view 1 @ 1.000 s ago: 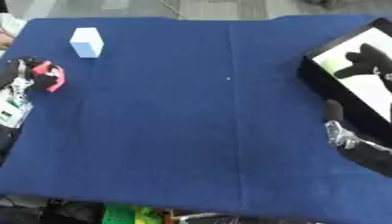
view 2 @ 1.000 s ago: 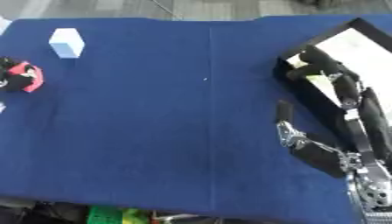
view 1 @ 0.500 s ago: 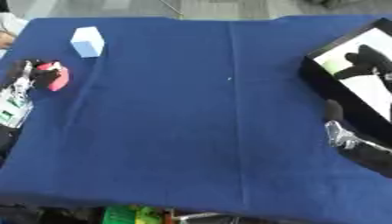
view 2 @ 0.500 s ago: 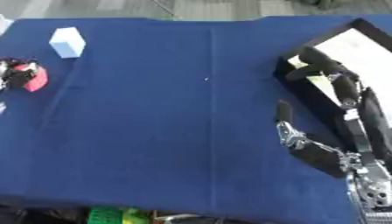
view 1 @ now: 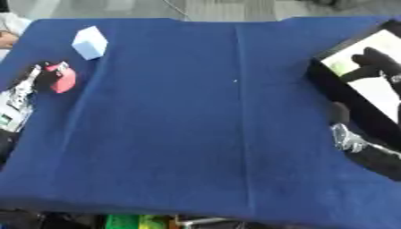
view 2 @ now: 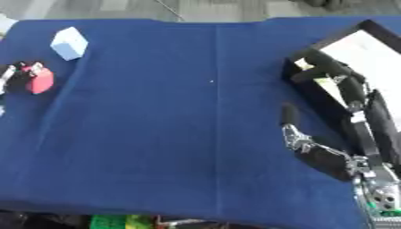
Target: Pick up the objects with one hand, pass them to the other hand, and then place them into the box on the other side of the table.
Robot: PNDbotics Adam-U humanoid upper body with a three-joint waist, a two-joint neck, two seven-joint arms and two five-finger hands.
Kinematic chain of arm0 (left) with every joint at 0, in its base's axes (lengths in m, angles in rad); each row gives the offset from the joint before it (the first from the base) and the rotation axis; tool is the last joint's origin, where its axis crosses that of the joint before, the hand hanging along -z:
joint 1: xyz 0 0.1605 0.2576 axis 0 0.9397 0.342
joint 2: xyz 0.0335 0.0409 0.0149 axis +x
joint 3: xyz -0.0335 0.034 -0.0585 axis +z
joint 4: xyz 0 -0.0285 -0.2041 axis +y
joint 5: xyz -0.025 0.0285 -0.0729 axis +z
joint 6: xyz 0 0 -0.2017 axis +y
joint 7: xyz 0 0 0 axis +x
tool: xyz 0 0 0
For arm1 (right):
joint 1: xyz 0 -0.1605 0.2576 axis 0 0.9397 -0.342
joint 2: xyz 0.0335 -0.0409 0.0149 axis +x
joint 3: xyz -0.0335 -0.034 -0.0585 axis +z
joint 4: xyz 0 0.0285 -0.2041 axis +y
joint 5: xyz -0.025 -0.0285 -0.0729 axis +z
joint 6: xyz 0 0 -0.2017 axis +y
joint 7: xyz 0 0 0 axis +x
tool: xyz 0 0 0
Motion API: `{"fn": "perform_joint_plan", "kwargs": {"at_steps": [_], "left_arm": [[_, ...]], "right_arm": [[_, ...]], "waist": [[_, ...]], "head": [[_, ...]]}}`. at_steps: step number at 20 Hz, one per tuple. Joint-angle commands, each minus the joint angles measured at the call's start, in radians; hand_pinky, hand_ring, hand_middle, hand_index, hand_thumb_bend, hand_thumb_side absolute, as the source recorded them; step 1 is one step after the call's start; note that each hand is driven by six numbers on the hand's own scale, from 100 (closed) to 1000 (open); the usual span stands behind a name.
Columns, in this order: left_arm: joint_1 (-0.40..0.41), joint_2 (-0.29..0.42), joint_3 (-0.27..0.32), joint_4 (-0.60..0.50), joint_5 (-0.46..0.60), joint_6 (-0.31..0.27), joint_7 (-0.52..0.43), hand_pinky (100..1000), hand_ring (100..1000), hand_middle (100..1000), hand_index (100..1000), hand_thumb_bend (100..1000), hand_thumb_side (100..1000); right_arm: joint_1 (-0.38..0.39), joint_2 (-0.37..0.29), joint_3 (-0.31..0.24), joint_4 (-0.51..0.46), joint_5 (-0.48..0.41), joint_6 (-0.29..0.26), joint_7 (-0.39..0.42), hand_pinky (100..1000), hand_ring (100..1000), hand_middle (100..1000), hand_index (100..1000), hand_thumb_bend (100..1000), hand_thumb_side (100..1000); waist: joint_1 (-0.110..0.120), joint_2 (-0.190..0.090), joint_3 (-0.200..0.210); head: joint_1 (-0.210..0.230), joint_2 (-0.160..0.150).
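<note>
A red object [view 1: 62, 78] is at the table's left edge, with my left hand [view 1: 28, 87] shut on it; the black fingers curl round its left side. A pale blue block [view 1: 89, 42] lies on the blue cloth at the far left, apart from that hand. The black box [view 2: 300, 83] with a white inside stands at the right edge. My right hand [view 2: 327, 157] rests open at the lower right, thumb pointing up, its straight fingers [view 2: 341, 75] reaching up over the box's near wall. Something pale green shows inside the box, partly hidden by those fingers.
A blue cloth [view 1: 203, 116] covers the whole table, with a seam running down its middle. Green things show below the table's front edge [view 1: 125, 221]. The floor beyond the far edge is grey.
My left hand has carried the red object slightly to the right. The blue block, the box and my right hand have stayed where they were.
</note>
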Motion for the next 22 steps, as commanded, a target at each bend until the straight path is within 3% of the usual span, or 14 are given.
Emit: {"fn": "perform_joint_plan", "kwargs": {"at_steps": [1, 4, 6, 7, 12, 16, 19, 22], "left_arm": [[-0.001, 0.026, -0.006, -0.014, -0.043, -0.021, -0.032, 858, 753, 775, 895, 387, 910], [0.000, 0.026, -0.008, -0.024, -0.111, -0.030, -0.044, 849, 744, 770, 901, 412, 809], [0.001, 0.024, -0.008, -0.029, -0.163, -0.026, -0.045, 830, 719, 742, 889, 390, 631], [0.001, 0.023, -0.007, -0.031, -0.186, -0.023, -0.044, 825, 714, 736, 885, 383, 598], [0.002, 0.017, -0.002, -0.044, -0.253, -0.011, -0.035, 750, 605, 607, 795, 311, 170], [0.004, 0.016, 0.005, -0.060, -0.265, 0.002, 0.010, 684, 519, 510, 698, 224, 167], [0.008, 0.016, 0.013, -0.081, -0.247, 0.015, 0.075, 648, 466, 452, 620, 100, 169], [0.021, 0.015, 0.020, -0.130, -0.201, 0.021, 0.139, 644, 450, 430, 589, 100, 183]], "right_arm": [[-0.004, -0.008, -0.004, -0.021, 0.002, 0.001, 0.000, 838, 858, 627, 945, 100, 236], [-0.004, -0.008, -0.003, -0.021, 0.000, -0.001, 0.002, 840, 859, 627, 945, 100, 236], [-0.004, -0.008, -0.003, -0.021, -0.001, -0.002, 0.003, 840, 859, 626, 944, 100, 237], [-0.003, -0.008, -0.003, -0.021, -0.002, -0.003, 0.004, 840, 859, 626, 946, 100, 237], [-0.002, -0.008, -0.004, -0.021, -0.003, -0.003, 0.004, 840, 858, 621, 944, 100, 237], [-0.001, -0.009, -0.004, -0.021, -0.005, -0.004, 0.004, 841, 857, 619, 941, 100, 238], [-0.001, -0.010, -0.005, -0.021, -0.006, -0.004, 0.003, 840, 857, 619, 939, 100, 239], [0.000, -0.012, -0.005, -0.021, -0.007, -0.004, 0.002, 840, 856, 617, 937, 100, 240]], "waist": [[-0.001, -0.019, 0.000], [-0.001, -0.019, 0.001], [-0.001, -0.019, 0.001], [-0.001, -0.020, 0.002], [-0.002, -0.021, 0.003], [-0.003, -0.024, 0.005], [-0.004, -0.026, 0.008], [-0.006, -0.029, 0.011]], "head": [[-0.003, -0.002], [-0.004, -0.002], [-0.005, -0.002], [-0.006, -0.002], [-0.008, -0.002], [-0.011, -0.002], [-0.013, -0.002], [-0.015, -0.002]]}}
